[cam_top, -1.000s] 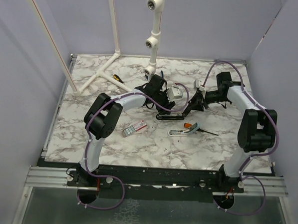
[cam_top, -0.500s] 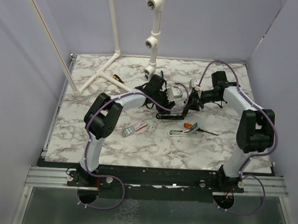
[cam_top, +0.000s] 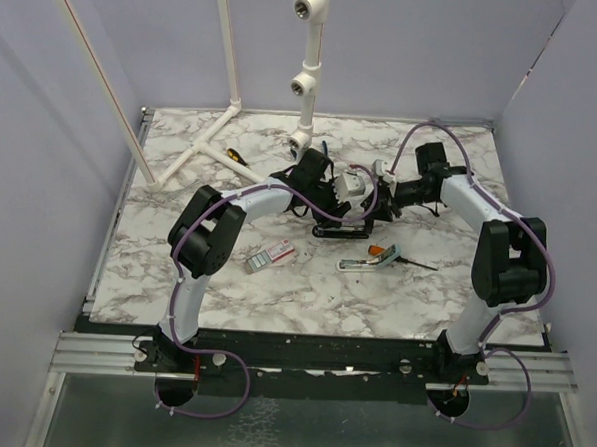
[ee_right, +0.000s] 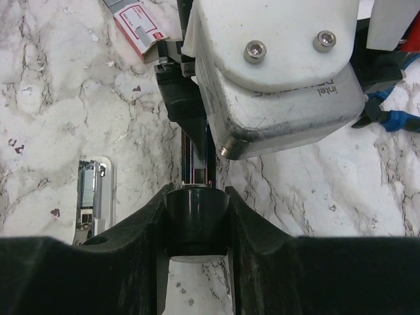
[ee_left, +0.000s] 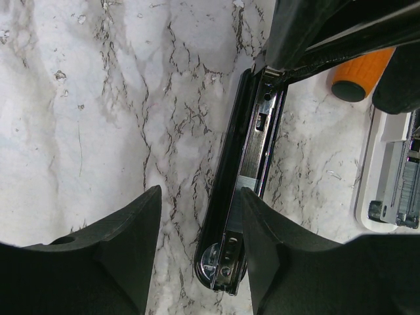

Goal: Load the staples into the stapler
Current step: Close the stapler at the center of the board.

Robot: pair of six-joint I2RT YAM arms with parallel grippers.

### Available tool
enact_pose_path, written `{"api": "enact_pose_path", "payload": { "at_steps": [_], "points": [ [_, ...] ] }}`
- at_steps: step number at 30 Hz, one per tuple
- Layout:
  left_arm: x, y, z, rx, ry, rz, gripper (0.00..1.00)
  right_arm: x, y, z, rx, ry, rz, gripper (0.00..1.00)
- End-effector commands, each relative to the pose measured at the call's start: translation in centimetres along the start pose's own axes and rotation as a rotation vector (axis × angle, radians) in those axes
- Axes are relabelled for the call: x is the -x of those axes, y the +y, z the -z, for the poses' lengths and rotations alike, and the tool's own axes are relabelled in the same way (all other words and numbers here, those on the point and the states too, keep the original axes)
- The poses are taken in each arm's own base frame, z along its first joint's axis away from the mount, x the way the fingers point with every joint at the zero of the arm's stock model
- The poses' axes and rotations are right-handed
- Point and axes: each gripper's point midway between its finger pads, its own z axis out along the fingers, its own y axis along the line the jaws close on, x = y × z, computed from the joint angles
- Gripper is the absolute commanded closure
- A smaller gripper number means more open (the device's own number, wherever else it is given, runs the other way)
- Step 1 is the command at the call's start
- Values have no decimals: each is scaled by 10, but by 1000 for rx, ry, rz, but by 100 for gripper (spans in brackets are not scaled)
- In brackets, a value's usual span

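Change: Right arm has swung left over the last second, bringing the right gripper (ee_right: 195, 197) close against the left gripper (ee_left: 200, 197). The stapler, box and tools lie where they were.
Stapler: the black stapler (ee_left: 243, 177) lies mid-table on the marble table (cam_top: 175, 277), opened up, with its metal inner channel facing upward.
Right jaws: clamped on a rounded black part of the stapler, which fills the gap between both fingers.
Left jaws: apart, straddling one end of the stapler's base. One finger (ee_left: 262, 249) sits against it, while the other finger (ee_left: 125, 256) stands clear with marble showing between.
Staples: the white-and-red staple box (cam_top: 270, 255) rests on the marble nearer the arm bases and left of the stapler, apart from it. I cannot tell whether any strip sits in the channel.
Nearby: an orange-handled screwdriver (cam_top: 382, 253) lies just beside a second, pale stapler (cam_top: 359, 265). Blue-handled pliers (ee_right: 387, 118) lie by the left wrist.
Back: white PVC pipes (cam_top: 207, 149) stand at the far left corner.
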Motion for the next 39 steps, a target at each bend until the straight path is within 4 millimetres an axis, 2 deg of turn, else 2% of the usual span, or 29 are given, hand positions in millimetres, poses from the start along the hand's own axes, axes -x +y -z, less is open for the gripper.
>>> {"api": "enact_pose_path", "payload": {
  "at_steps": [1, 29, 39],
  "points": [
    [-6, 12, 4, 11, -6, 30, 48, -27, 12, -8, 18, 77, -86, 82],
    [-24, 15, 9, 13, 5, 58, 49, -35, 10, -32, 21, 109, -135, 82],
    [-24, 16, 12, 13, -2, 53, 49, -36, 7, -37, 10, 111, -154, 82]
  ]
}}
